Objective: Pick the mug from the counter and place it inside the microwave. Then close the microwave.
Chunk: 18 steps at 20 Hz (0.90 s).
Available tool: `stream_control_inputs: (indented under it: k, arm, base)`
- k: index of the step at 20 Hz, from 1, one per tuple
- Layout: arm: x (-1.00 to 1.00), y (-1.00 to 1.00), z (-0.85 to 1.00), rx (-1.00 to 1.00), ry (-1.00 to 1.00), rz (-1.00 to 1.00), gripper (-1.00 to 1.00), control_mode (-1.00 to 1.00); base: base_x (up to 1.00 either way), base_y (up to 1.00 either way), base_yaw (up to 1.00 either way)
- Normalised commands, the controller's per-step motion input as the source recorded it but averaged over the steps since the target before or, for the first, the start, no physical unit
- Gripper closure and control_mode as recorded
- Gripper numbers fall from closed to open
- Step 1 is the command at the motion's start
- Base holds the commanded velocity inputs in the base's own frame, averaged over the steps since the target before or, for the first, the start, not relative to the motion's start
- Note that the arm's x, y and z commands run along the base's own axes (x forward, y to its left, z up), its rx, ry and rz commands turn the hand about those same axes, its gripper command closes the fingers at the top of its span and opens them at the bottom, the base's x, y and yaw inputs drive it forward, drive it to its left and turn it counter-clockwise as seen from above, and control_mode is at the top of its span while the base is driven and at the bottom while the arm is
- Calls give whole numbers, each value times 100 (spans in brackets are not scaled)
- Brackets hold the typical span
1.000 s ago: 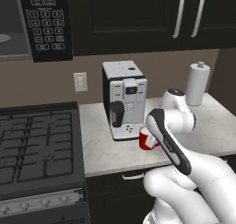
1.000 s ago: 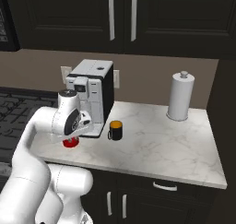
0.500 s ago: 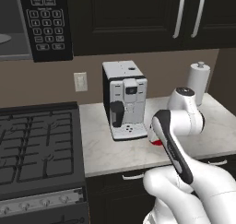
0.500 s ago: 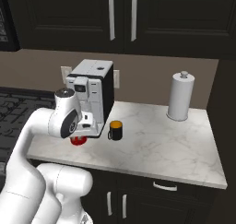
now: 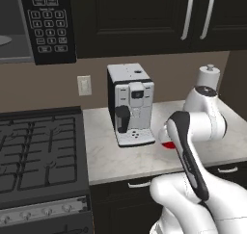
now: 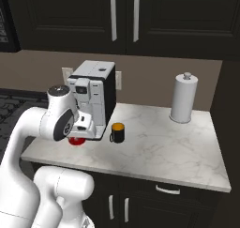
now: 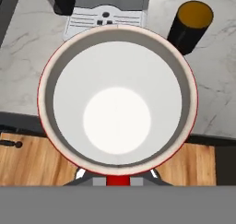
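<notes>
red mug upright, lifted above counter edge

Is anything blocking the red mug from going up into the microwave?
Nothing visible does. The mug sits right under the hand camera, near the counter edge, and the microwave up at the left stands open, no door across it.

We see dark upper cabinets with silver handles, a brown wall with an outlet, and a wooden floor.

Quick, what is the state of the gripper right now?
Gripper: closed on the red mug's handle. The red mug sits right before it, and the fingertips show on both sides of the handle.
</notes>
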Motion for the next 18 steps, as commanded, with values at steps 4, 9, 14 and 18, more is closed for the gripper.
stream_control_inputs:
  k: [4, 9, 14, 18]
  arm:
    - [-39, 0, 34, 4, -23, 0, 100, -100]
    - [-24, 0, 27, 0, -24, -1, 100, -100]
    - [0, 0, 3, 0, -1, -1, 100, -100]
    - [0, 0, 0, 0, 0, 0, 100, -100]
  base:
    - [0, 0, 0]
    - [0, 0, 0]
    - [0, 0, 0]
    - [0, 0, 0]
